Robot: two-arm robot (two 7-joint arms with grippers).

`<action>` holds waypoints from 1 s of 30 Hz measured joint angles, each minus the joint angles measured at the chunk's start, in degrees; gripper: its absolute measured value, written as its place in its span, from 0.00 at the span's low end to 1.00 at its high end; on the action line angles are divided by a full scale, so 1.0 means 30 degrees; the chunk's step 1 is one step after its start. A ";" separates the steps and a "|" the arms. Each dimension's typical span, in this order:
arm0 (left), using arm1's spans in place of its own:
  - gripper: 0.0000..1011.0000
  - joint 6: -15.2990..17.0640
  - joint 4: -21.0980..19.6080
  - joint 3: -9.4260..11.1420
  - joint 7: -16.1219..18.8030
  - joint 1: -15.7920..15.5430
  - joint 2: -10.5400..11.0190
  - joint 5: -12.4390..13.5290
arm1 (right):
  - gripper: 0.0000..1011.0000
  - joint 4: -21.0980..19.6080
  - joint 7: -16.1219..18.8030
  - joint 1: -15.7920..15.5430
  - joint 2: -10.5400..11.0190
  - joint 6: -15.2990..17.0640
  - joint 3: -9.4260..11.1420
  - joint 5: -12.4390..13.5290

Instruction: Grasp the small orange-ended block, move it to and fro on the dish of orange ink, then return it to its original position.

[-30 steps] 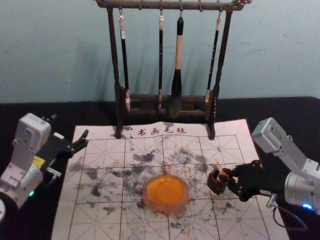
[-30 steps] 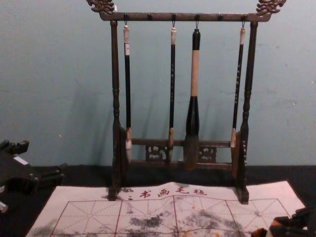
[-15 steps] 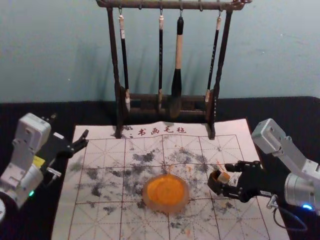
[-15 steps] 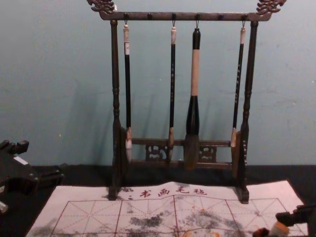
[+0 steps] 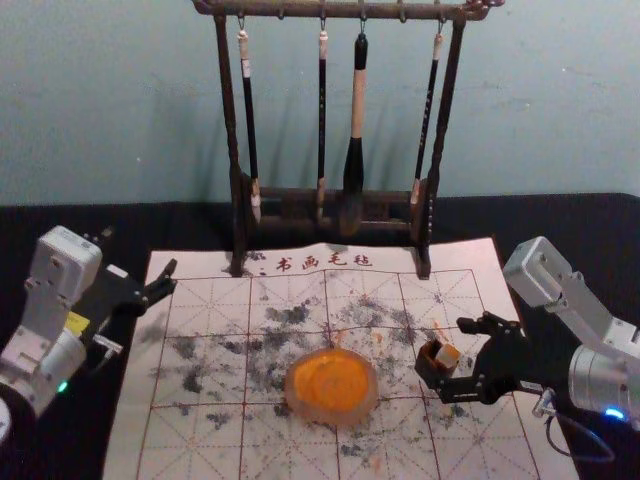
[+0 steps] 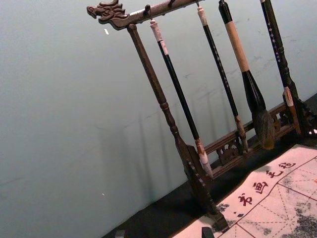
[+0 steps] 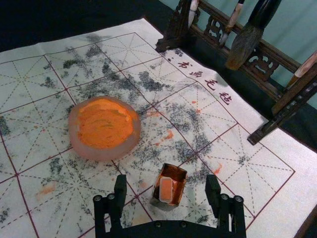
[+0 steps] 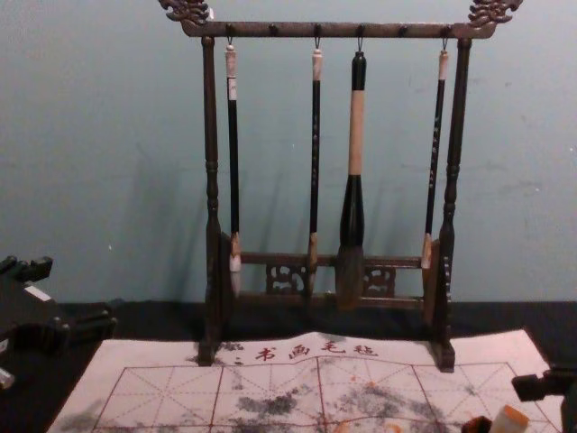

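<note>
Standing between the spread, empty fingers of right gripper (image 5: 455,357): small orange-ended block (image 7: 167,190), lower part hidden inside dark, angular, open-topped holder (image 7: 177,174). Chest view's bottom edge crops both. Left gripper (image 8: 79,290) parked at left, fingers apart. Dish (image 7: 79,148): rounded, translucent rim; orange ink (image 7: 104,124) thick, streaky. Mat (image 5: 205,310): pale, gridded, black-blotched, near edge cut off in head view

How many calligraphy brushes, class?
4, hanging from the rack: slim brush by left post, slim brush near middle, thick brush right of that, slim brush by right post.
</note>
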 joint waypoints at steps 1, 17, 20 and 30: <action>0.99 0.0000 0.0001 0.0000 0.0000 0.0000 0.0000 0.0000 | 0.97 0.0000 0.0000 -0.0001 0.0000 -0.0002 0.0000 0.0001; 0.99 0.0000 -0.0001 0.0000 0.0000 -0.0001 0.0000 0.0000 | 0.99 -0.0167 -0.0327 -0.0197 -0.0079 -0.0462 0.0153 -0.0053; 0.99 0.0000 0.0000 0.0000 0.0000 0.0000 0.0000 0.0000 | 0.99 -0.0529 -0.1111 -0.0707 -0.0416 -0.1395 0.0749 -0.0058; 0.99 0.0000 0.0000 -0.0001 0.0000 0.0000 0.0000 0.0000 | 0.99 -0.0944 -0.5904 -0.2500 -0.2649 -0.3893 0.3116 -0.0821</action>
